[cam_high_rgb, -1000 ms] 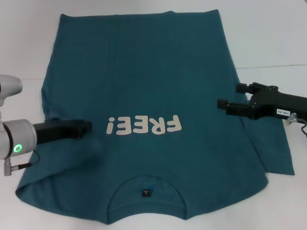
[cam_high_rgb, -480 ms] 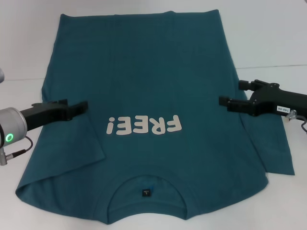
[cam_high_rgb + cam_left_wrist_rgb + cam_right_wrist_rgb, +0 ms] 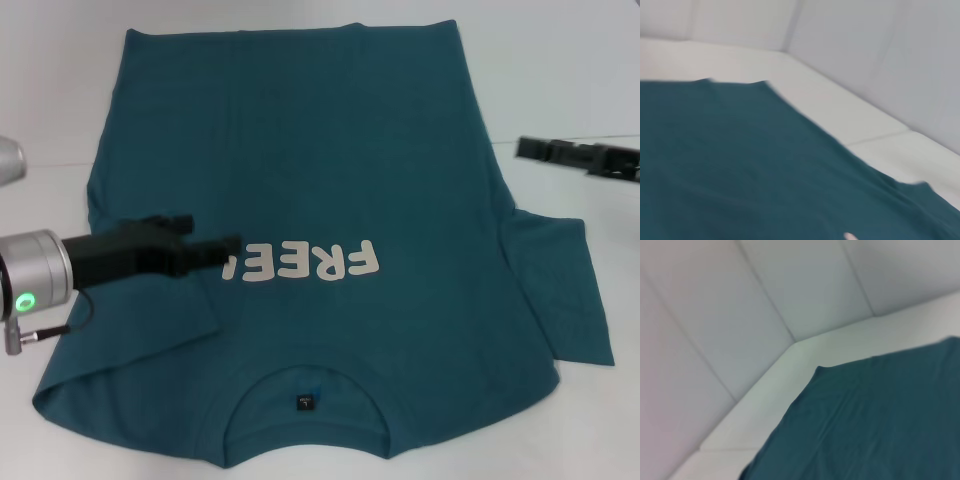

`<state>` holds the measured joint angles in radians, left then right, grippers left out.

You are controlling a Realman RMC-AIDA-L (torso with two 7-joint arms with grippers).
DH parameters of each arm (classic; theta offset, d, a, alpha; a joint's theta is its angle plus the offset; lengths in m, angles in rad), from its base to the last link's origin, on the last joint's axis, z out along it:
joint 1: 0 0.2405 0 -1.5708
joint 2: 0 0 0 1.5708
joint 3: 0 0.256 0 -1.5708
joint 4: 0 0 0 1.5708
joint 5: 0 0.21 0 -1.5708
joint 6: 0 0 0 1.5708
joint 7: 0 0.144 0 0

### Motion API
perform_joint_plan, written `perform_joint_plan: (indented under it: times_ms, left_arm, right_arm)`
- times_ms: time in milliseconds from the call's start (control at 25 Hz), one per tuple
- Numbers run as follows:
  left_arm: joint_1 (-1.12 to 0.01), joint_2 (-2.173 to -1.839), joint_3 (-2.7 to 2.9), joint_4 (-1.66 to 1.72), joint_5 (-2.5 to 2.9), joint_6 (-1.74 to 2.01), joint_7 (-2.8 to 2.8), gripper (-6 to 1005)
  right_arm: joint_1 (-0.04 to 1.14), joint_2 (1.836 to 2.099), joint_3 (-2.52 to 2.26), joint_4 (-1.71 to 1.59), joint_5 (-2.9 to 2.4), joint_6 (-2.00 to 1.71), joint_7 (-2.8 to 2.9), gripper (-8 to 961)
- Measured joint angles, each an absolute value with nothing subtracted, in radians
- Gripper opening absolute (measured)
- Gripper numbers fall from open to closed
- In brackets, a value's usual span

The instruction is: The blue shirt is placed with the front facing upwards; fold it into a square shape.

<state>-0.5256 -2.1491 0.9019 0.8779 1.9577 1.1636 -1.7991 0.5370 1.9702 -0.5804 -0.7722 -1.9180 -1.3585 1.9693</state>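
A white table [image 3: 560, 80] carries the large dark teal-blue short-sleeved cotton T-shirt [image 3: 300, 160], which lies face up across most of it, collar toward the robot and hem at the far side. Its left sleeve is turned in over the body, leaving a slanted fold edge below the left pincer [image 3: 225, 250], while the right sleeve [image 3: 560, 290] lies spread flat on the table, below and robot-ward of the right pincer [image 3: 545, 150]. The left pincer, black on a silver wrist with a green light, reaches in over the chest, its tip covering the exclamation mark at the end of the white "FREE!" lettering [image 3: 320, 262]; whether its fingers are apart or together I cannot tell, since they blur into one dark shape. The right pincer sits off the cloth at the far right edge (only partly in view), and its fingers cannot be read either. A small dark neck label [image 3: 304, 402] lies well robot-ward of both. By my judgement the fold is barely begun: one sleeve is in, and the other sleeve and the lengthwise folds into a square remain.
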Motion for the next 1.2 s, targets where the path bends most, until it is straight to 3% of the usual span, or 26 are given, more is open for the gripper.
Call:
perform_joint_plan:
  times_ms: [240,360,680,1200]
  left_arm:
    - [-0.501,-2.163,0.921,0.905,1.963,1.255,-1.676,892]
    - [-0.492,-2.163,0.93,0.902,1.965,1.266,-1.614,892]
    - [-0.489,-2.165,0.957,0.886,1.965,1.258,-1.566,890]
    - [-0.521,-2.163,0.995,0.815,1.989,1.211,-1.57,888]
  right_arm:
    - [0.501,1.892,-0.527,-0.812,-1.955,-1.498,2.293,909]
    - [0.485,1.866,-0.479,-0.85,-2.057,-1.54,2.419,909]
    - [0.499,1.855,-0.415,-0.913,-2.338,-1.555,2.54,908]
    - [0.573,1.873,-0.49,-0.862,-2.545,-1.425,2.568,906]
